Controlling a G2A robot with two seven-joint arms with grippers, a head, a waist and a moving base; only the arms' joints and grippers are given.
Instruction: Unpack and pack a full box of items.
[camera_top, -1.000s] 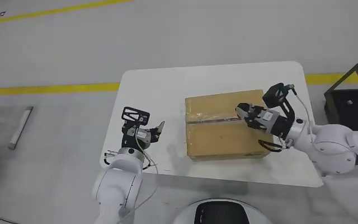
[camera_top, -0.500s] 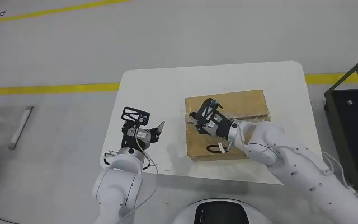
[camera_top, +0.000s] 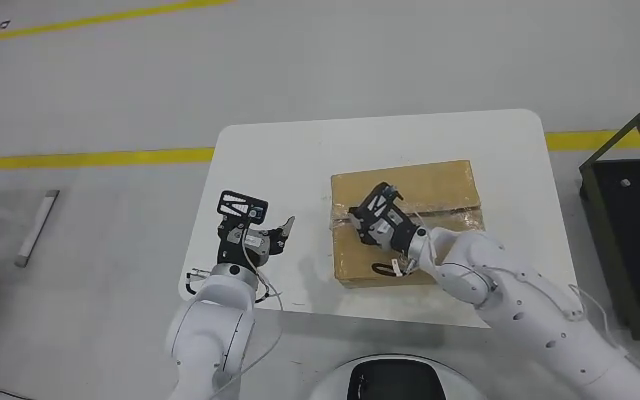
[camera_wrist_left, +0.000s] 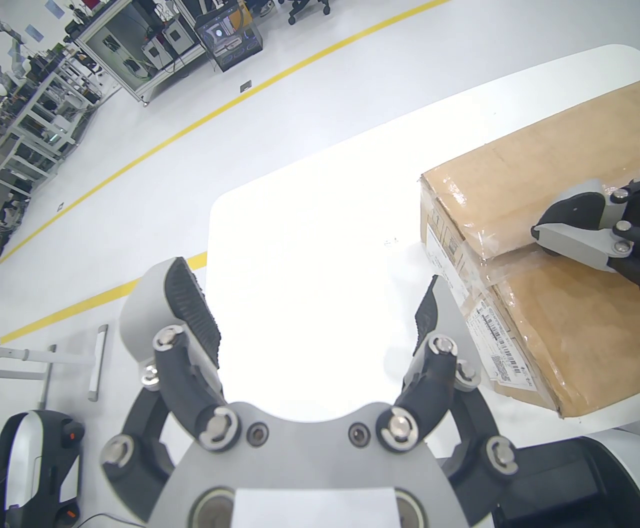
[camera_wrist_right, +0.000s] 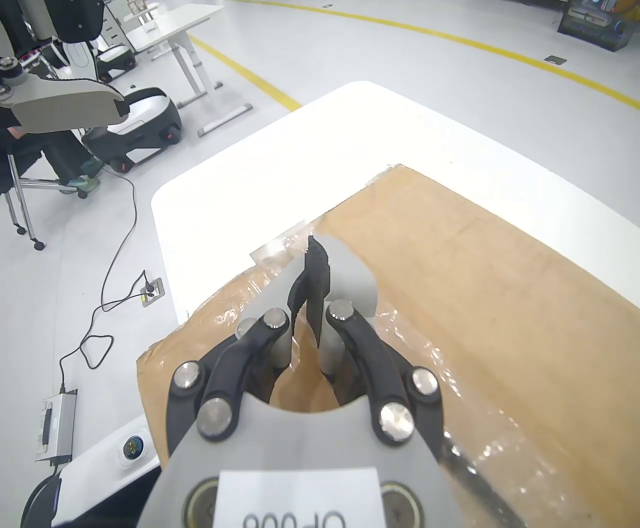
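Observation:
A closed brown cardboard box stands on the white table, its top seam covered with clear tape. My right gripper is shut. Its tips rest on the taped seam at the end of the box nearest my left arm, where a loose bit of tape sticks up. My left gripper hangs open above bare table beside that end of the box, holding nothing.
A dark rack stands off the table's right side. There is free table surface left of the box and behind it. A yellow line runs along the floor, and a grey bar lies near it.
My right arm has swept from the box's right end along the taped seam to its left end. The left arm and the box have not moved.

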